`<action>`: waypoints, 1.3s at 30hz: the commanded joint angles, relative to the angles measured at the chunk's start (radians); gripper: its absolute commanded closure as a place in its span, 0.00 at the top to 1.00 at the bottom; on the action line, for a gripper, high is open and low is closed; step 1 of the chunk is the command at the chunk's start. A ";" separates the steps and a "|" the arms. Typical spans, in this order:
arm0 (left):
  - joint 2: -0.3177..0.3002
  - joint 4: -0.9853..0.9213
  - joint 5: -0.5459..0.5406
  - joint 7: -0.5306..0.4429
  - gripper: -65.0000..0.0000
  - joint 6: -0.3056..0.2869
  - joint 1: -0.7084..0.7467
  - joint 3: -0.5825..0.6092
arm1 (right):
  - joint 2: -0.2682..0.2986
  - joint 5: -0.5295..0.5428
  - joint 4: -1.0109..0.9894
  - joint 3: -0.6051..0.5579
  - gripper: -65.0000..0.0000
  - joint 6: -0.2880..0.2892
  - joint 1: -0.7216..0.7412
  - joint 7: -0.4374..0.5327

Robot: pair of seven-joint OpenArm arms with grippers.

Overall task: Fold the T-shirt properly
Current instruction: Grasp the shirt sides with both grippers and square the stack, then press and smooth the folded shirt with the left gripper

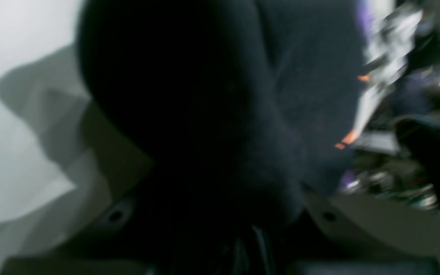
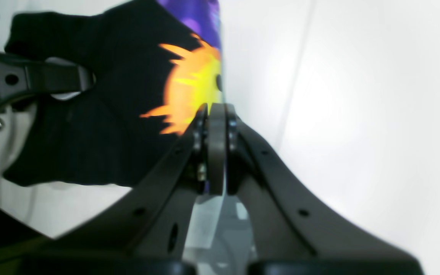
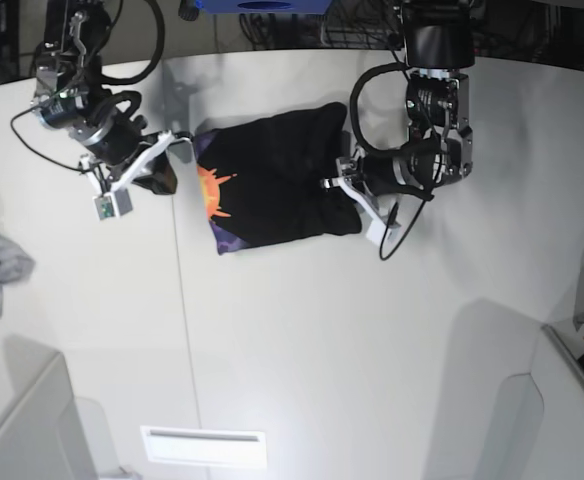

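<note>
Because the black T-shirt lies partly folded mid-table, the left gripper pinches its edge, probably to turn the shirt around; the right gripper, fingertips together, is moving beside the print.

Looks down on the black T-shirt, folded and lying on the white table. Has the print along the shirt's right-hand edge: purple at the top, then yellow rimmed with spiky orange, with a small dark spot at the fold. Shows the left gripper coming in from the left side, with its tip at the dark cloth; too soft there, in fairness, to say whether pinching or only pressing. Puts the right gripper in front of the print's lower part, with its fingers together and pointing up the view. Shows shadow on the table below the shirt's lower edge.
</note>
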 commanded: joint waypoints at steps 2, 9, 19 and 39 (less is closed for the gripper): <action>-0.034 0.026 0.048 0.021 0.00 0.052 -0.036 0.065 | 0.007 0.013 0.020 0.046 0.00 0.007 -0.011 0.022; -0.279 0.180 0.072 0.121 0.00 0.116 -0.286 0.566 | 0.007 0.013 0.019 0.158 0.00 0.007 -0.060 0.022; -0.362 0.313 0.263 -0.030 0.00 0.084 -0.516 1.134 | 0.007 0.007 0.011 0.259 0.00 0.007 -0.106 0.019; -0.343 0.229 0.787 -0.358 0.00 -0.423 -0.498 1.183 | -0.106 0.004 -0.059 0.288 0.00 0.001 -0.094 0.022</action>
